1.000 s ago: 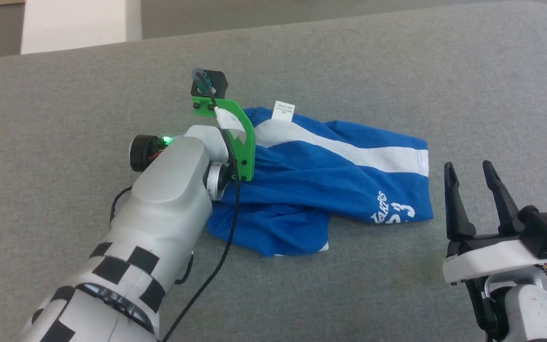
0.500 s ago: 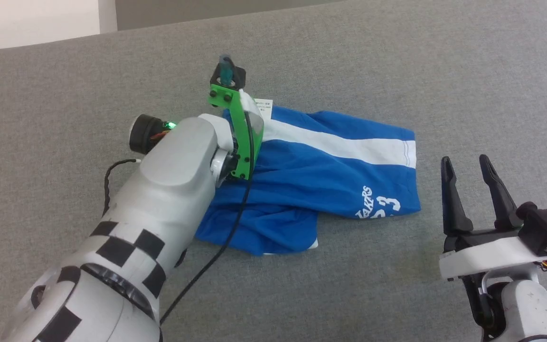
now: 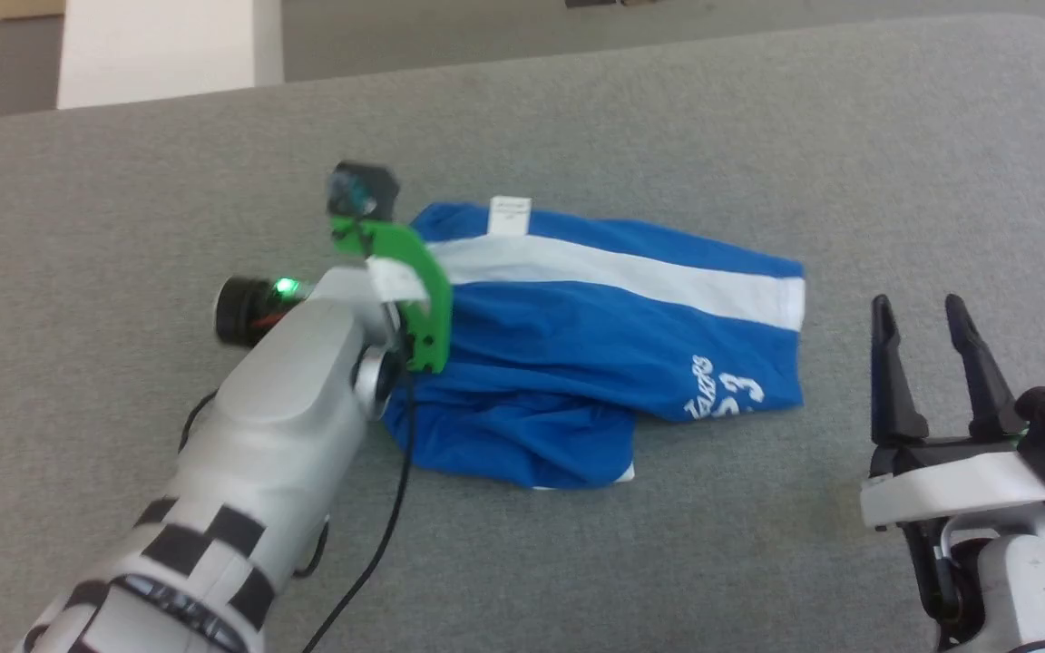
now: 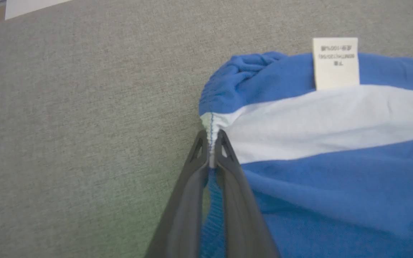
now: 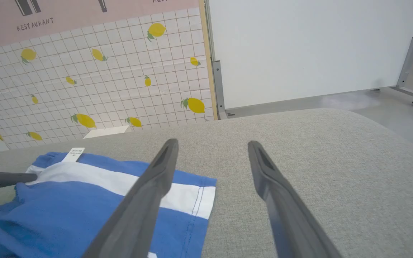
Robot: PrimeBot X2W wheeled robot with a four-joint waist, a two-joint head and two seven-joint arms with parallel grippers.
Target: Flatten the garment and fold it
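Pinched shut, the left gripper [image 4: 211, 138] held the left end of the garment [image 4: 335, 186], its two dark fingers pressed together on the seam where the white stripe [image 4: 317, 122] met the gathered blue waistband. A strip of blue fabric showed between the fingers lower down. In the head view that gripper's fingers were hidden behind a green bracket [image 3: 405, 272] on the wrist, and a black cable [image 3: 377, 553] hung from the arm toward the near edge.

The garment [image 3: 595, 345] lay on the grey surface [image 3: 758, 136], about in the middle, spread from left to right. Its white stripe [image 3: 613, 277] ran along the far part up to the right hem. White lettering [image 3: 727, 394] with a number sat near the right hem on the near side. A small white tag [image 3: 510, 215] lay at the far edge toward the left end. The near left part was creased and bunched, not flat.

Off to the right, the right gripper [image 3: 917, 308] was apart from the garment, its fingers spread with nothing between them and pointing toward the far side. In the right wrist view the gripper [image 5: 212, 144] looked across the garment's right hem [image 5: 66, 208] and the tag [image 5: 73, 154], with a whiteboard [image 5: 299, 46] and a lemon-patterned wall [image 5: 102, 71] beyond the surface.
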